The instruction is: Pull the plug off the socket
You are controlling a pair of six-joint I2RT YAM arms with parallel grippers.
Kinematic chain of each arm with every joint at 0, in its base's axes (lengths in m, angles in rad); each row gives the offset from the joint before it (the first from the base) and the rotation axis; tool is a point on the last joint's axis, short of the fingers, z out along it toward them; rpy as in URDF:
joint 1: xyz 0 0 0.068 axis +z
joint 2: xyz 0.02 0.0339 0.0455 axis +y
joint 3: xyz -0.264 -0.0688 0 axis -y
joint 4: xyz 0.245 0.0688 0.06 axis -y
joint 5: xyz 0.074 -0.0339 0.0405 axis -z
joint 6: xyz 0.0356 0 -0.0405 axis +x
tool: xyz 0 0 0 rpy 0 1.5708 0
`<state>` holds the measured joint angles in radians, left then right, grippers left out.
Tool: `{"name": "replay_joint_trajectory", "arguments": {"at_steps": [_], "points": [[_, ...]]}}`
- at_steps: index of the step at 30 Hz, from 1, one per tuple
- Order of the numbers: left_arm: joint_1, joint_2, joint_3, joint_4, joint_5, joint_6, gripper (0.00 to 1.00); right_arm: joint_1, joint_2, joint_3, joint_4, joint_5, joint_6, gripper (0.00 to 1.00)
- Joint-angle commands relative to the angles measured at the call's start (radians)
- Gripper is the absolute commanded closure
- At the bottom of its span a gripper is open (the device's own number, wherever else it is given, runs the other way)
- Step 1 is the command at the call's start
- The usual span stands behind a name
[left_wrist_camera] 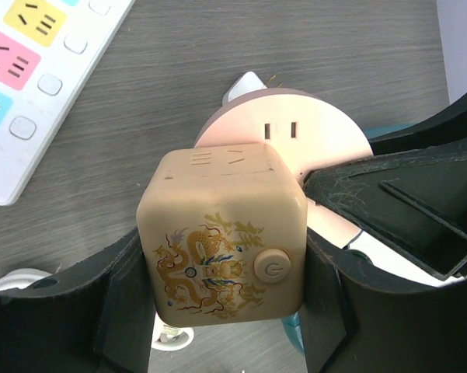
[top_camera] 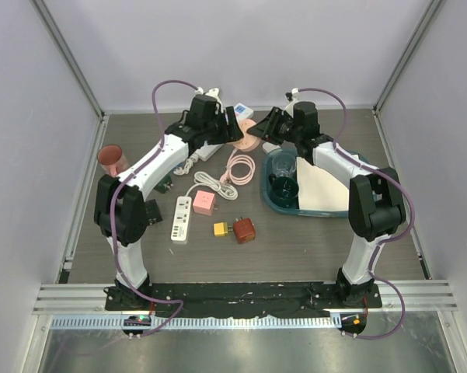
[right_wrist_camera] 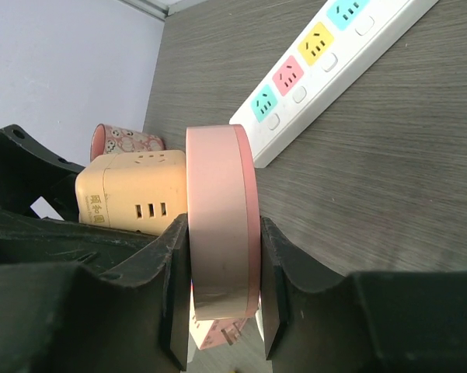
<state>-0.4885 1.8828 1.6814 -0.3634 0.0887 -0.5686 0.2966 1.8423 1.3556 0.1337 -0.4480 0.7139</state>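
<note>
A beige cube adapter (left_wrist_camera: 225, 237) with a dragon print and a power button sits flush against a round pink socket disc (left_wrist_camera: 295, 132). My left gripper (left_wrist_camera: 225, 303) is shut on the cube's two sides. My right gripper (right_wrist_camera: 221, 303) is shut on the pink disc (right_wrist_camera: 221, 210), one finger on each flat face, with the cube (right_wrist_camera: 132, 194) against the disc's left face. In the top view both grippers, left (top_camera: 235, 132) and right (top_camera: 263, 132), meet over the pink disc (top_camera: 250, 141) at the back middle of the table. The join between cube and disc is hidden.
A white power strip with coloured sockets (left_wrist_camera: 31, 70) (right_wrist_camera: 326, 54) lies just behind the grippers. A pink cable coil (top_camera: 239, 169), a white strip (top_camera: 182, 219), a pink cube (top_camera: 205, 203), a red cube (top_camera: 244, 230), a teal tray (top_camera: 284, 203) and a red cup (top_camera: 111, 159) are around.
</note>
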Motion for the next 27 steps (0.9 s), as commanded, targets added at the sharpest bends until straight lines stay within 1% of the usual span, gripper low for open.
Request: {"name": "replay_joint_trajectory", "arguments": {"at_steps": [1, 9, 14, 17, 20, 22, 24, 27], "points": [[0.016, -0.129, -0.009, 0.107, -0.003, 0.013, 1.00, -0.011, -0.002, -0.004, -0.057, 0.144, -0.090, 0.99], [0.059, -0.162, -0.038, 0.100, 0.003, 0.015, 1.00, -0.025, 0.021, 0.000, -0.039, 0.154, -0.036, 0.99], [0.065, -0.163, -0.071, 0.101, 0.058, 0.009, 1.00, -0.037, 0.037, 0.000, -0.010, 0.132, 0.031, 0.99], [0.065, -0.169, -0.084, 0.100, 0.078, 0.021, 1.00, -0.047, 0.058, 0.008, 0.024, 0.078, 0.064, 0.99], [0.074, -0.153, -0.034, 0.061, 0.097, 0.041, 1.00, -0.044, 0.067, 0.022, 0.021, 0.060, 0.022, 0.99], [0.088, -0.125, 0.041, -0.005, 0.132, 0.041, 1.00, -0.040, 0.064, 0.022, 0.014, 0.055, -0.020, 0.99], [0.103, -0.096, 0.078, -0.044, 0.149, 0.039, 1.00, -0.033, 0.058, 0.028, -0.014, 0.072, -0.065, 0.99], [0.107, -0.094, 0.100, -0.045, 0.160, 0.039, 1.00, -0.022, 0.049, 0.025, -0.063, 0.112, -0.126, 0.99]]}}
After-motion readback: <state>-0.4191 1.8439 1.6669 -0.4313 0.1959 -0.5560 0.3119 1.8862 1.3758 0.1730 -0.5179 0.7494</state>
